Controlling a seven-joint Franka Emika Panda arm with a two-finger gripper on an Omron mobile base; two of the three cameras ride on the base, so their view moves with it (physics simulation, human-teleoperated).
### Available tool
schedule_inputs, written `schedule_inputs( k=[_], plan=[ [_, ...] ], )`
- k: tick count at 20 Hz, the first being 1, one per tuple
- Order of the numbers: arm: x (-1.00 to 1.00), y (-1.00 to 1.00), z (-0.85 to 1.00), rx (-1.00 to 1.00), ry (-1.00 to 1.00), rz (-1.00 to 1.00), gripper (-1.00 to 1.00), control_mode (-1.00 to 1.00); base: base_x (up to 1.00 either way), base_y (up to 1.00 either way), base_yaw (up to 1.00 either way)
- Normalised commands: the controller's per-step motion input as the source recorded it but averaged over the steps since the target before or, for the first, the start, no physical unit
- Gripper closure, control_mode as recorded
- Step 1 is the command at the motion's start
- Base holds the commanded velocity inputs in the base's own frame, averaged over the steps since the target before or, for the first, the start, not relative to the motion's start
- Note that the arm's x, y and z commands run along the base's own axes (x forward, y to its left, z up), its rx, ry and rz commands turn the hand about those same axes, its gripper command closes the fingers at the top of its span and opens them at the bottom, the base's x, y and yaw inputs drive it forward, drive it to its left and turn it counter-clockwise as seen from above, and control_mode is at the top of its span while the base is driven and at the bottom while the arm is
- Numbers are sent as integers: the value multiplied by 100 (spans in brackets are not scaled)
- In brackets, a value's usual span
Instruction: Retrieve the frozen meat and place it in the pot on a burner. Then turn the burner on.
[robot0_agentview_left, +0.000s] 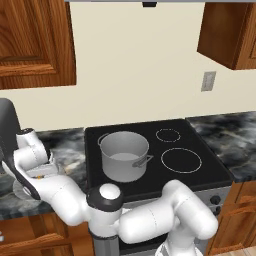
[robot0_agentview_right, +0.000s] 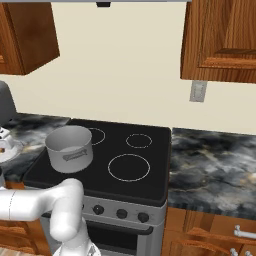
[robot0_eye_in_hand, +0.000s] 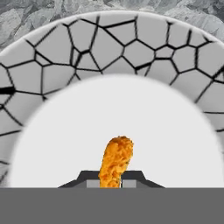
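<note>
— Where is the frozen meat (robot0_eye_in_hand: 116, 161)?

— In the hand view it is a small orange crumbed piece, long and slightly curved, on the white centre of a round plate (robot0_eye_in_hand: 131, 48). Its lower end sits between the two dark fingertips (robot0_eye_in_hand: 89, 180) at the bottom of that view.

— So the jaws are clamped on it?

— They stand close on either side of it, but I cannot tell whether they actually press it or are merely set around it. The gripper (robot0_eye_in_hand: 110, 183) is right down over the plate.

— What does the plate look like?

— White middle, grey rim with a dark crackle pattern. It rests on the dark marbled bench (robot0_agentview_left: 67, 145) left of the stove. From the left base view the arm bends down over that spot, and a sliver of the plate and a speck of orange show under the hand.

— And the pot (robot0_agentview_left: 124, 155)?

— A grey brushed-steel stockpot with two loop handles and no lid, standing on the front left burner of the black glass cooktop (robot0_agentview_left: 200, 175), well apart from the plate. Nothing shows inside it. In the right base view it sits at the cooktop's left edge.

— The burners?

— Two white rings (robot0_agentview_right: 129, 167) lie bare to the pot's right, none glowing. A row of dark knobs (robot0_agentview_right: 121, 213) runs along the stove front below.
</note>
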Motion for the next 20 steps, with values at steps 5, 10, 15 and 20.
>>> schedule_inputs(
  k=[5,10,15,20],
  plan=[
    [-36,-14,60,1,-7,-1,100,-100,0,0,0],
    [-51,-35,51,4,-8,-2,100,-100,0,0,0],
    [-71,-66,25,2,-14,-3,100,-100,0,0,0],
    [-69,-96,41,2,-11,-4,100,-100,0,0,0]
  ],
)
